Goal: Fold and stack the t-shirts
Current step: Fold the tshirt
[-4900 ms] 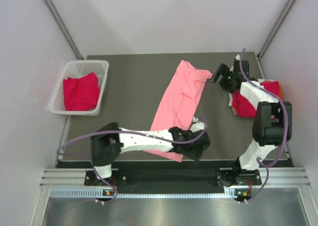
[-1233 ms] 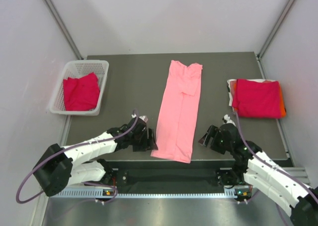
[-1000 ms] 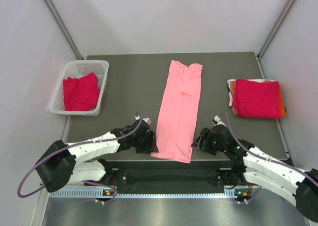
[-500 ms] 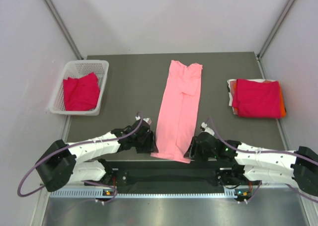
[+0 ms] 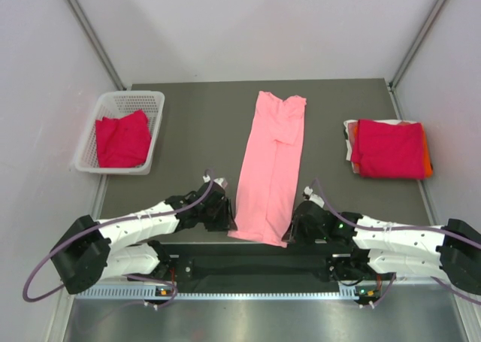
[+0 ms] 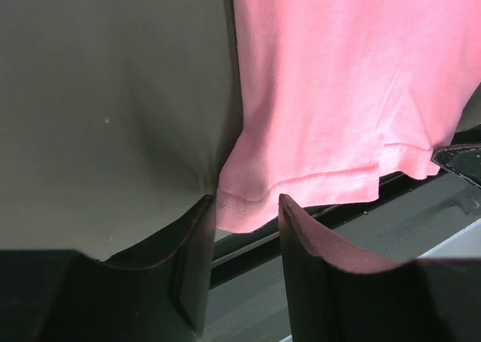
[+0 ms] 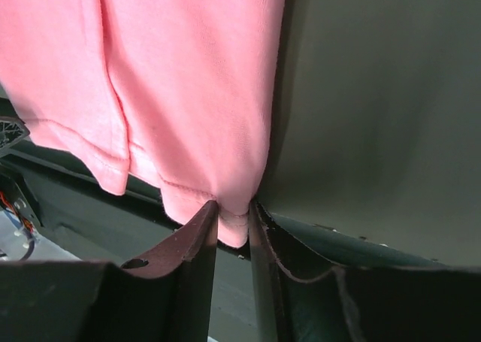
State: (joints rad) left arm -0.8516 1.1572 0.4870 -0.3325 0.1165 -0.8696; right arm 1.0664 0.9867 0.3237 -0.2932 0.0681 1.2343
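A salmon-pink t-shirt [image 5: 270, 161] lies folded into a long strip down the middle of the table, its hem hanging slightly over the near edge. My left gripper [image 5: 225, 220] is at the hem's near left corner. In the left wrist view the pink t-shirt [image 6: 338, 79] has that corner between the fingers of the left gripper [image 6: 246, 203], which stands open with a gap on either side. My right gripper [image 5: 291, 233] is at the near right corner. In the right wrist view the right gripper [image 7: 234, 207] is shut on the pink t-shirt [image 7: 188, 71], pinching the hem.
A folded crimson t-shirt [image 5: 389, 148] tops a stack at the right, with orange [image 5: 427, 160] and white [image 5: 349, 143] cloth showing at its edges. A white mesh basket [image 5: 128, 95] at the left holds another crimson t-shirt [image 5: 120, 139]. The dark table [image 5: 195, 131] ends just below both grippers.
The right gripper came down toward the near edge to the hem's right corner and closed on it. The left jaws narrowed around the left corner. Since the earliest frame the pink t-shirt was straightened.
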